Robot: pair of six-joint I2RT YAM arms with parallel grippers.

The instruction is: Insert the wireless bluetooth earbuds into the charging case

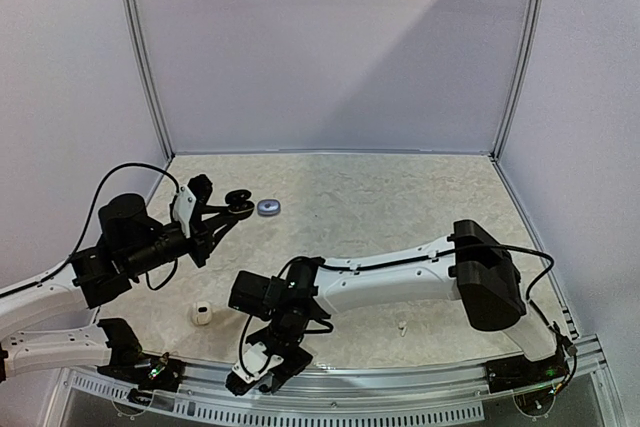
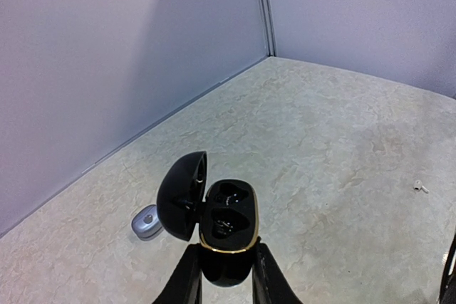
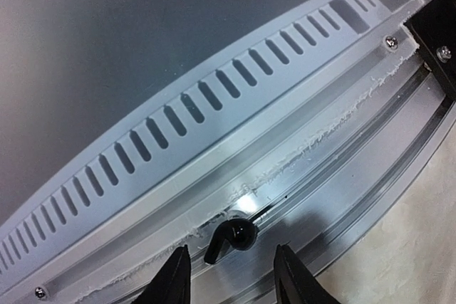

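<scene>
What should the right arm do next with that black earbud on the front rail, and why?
Probably close the right gripper on the black earbud: it lies in the aluminium rail groove between the open fingers, untouched. The left gripper already holds the black charging case open.

Black charging case point(image 2: 226, 226) was open, gold-rimmed, lid swung left. Silvery-grey closed earbud point(image 2: 146, 221) case lay near the black case. White earbud point(image 2: 420, 186) lay well apart to its right. Black earbud point(image 3: 231, 238) lay far from it, on metal rail point(image 3: 320, 176).
</scene>
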